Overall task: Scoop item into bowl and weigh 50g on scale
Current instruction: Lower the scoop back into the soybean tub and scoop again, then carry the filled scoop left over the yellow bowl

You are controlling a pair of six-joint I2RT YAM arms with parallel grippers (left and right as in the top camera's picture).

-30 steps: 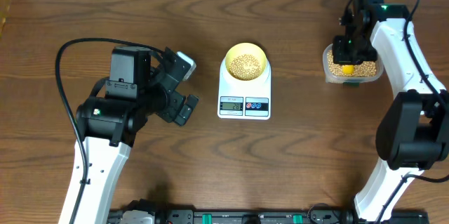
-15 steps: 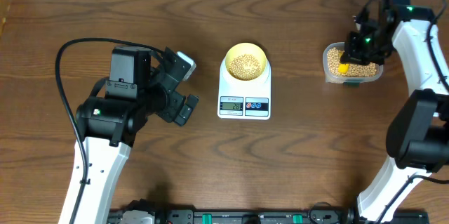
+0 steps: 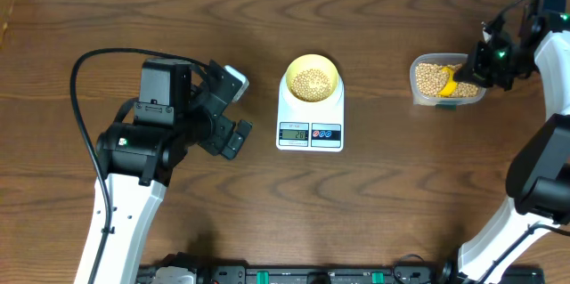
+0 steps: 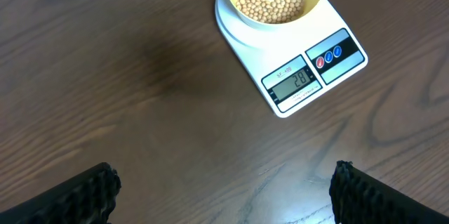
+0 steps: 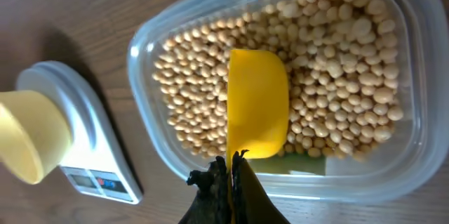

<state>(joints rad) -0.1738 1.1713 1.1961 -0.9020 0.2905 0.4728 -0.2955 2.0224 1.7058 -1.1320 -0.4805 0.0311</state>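
The item, a mass of small round tan beans (image 5: 337, 76), lies in two places: the bulk fills a clear plastic tub (image 5: 142, 90) at the right of the counter (image 3: 401, 204), and a smaller portion sits in the pale yellow bowl (image 3: 312, 59), which stands on the platform of the white scale (image 4: 312, 69) at centre. The scale display is lit with a two-digit figure that cannot be read with certainty. The right tool (image 5: 226, 178) is fully closed, pinching the thin rear end of a yellow scoop (image 5: 257, 104); the scoop body lies over the beans inside the tub, and no beans show on its visible face. Whether its front edge is buried in the beans cannot be determined. The left tool (image 3: 237, 110) stands wide open and holds nothing, parked left of the scale and well apart from it. Handling notes, as judgement: the beans are hard, smooth and light, and will roll and bounce freely; do not pinch them directly, move them only in the scoop. The scoop looks rigid and light; the hold at its rear end is the correct one, and the scoop must be kept level in transit to prevent spillage. The tub appears thin-walled and light and may slide when the scoop is pushed through the beans. The bowl rests loose on the scale, so contact with its rim is likely to shift it and disturb the reading.
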